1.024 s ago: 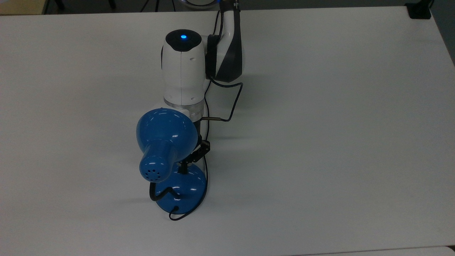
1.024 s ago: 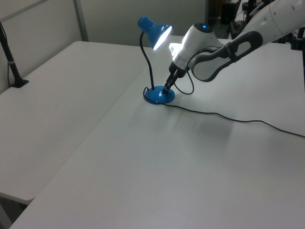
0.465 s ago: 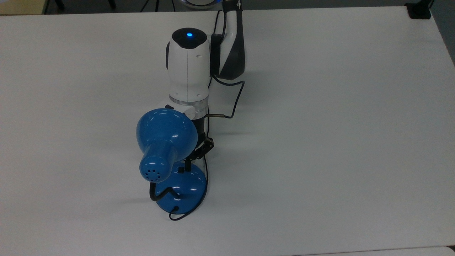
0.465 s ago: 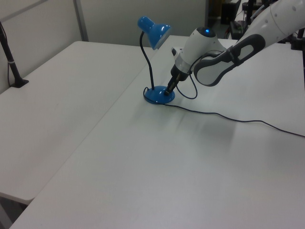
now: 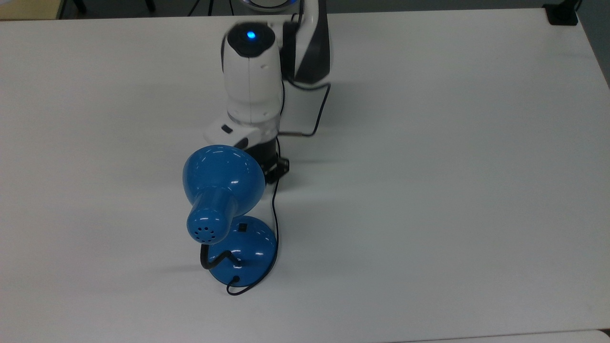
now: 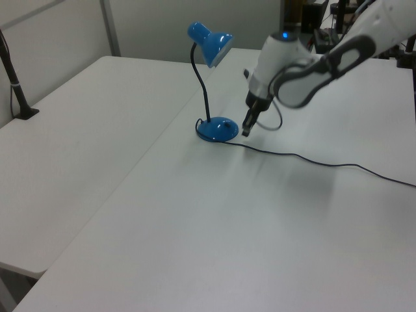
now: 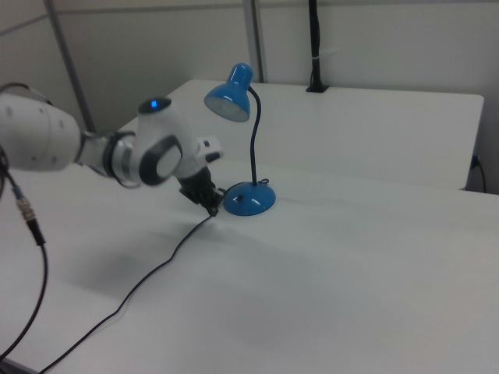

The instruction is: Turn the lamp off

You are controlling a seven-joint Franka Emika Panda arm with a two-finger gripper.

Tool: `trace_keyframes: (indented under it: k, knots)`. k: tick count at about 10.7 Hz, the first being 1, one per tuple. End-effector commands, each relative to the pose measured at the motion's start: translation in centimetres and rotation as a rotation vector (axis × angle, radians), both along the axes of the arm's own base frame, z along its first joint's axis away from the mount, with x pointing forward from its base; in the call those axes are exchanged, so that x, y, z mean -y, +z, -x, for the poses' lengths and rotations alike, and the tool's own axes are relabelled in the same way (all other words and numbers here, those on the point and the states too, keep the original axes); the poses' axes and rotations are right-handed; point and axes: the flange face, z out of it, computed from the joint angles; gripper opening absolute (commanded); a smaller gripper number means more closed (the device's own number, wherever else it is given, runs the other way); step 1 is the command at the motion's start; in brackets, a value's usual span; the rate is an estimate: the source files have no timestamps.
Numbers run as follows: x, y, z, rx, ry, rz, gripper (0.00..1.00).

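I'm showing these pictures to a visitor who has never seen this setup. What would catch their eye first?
The glossy blue lamp stands out most: it sits near the middle of the white table, its shade dark. Next comes the white and black robot arm, leaning in beside the lamp's round base with its pincer close to it but apart. A thin black cord trails off across the tabletop.

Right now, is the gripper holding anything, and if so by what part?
Nothing is held. The gripper hangs just off the lamp base, apart from it, above the cord on the table.
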Motion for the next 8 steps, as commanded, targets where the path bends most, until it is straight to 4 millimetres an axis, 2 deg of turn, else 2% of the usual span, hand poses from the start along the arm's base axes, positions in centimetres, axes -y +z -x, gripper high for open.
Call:
trace_keyframes:
  k: [1, 3, 5, 7, 8]
  knots:
    - [1.9, 10.3, 6.3, -0.216, -0.052, -0.049, 1.0]
    - [4.1, 15.1, 8.1, -0.331, -0.167, 0.038, 1.0]
    - [6.9, 18.8, 9.3, -0.313, -0.181, 0.042, 1.0]
    - [7.8, 20.0, 9.8, -0.314, -0.175, 0.036, 1.0]
    - [8.0, 19.9, 9.8, -0.317, -0.175, 0.033, 1.0]
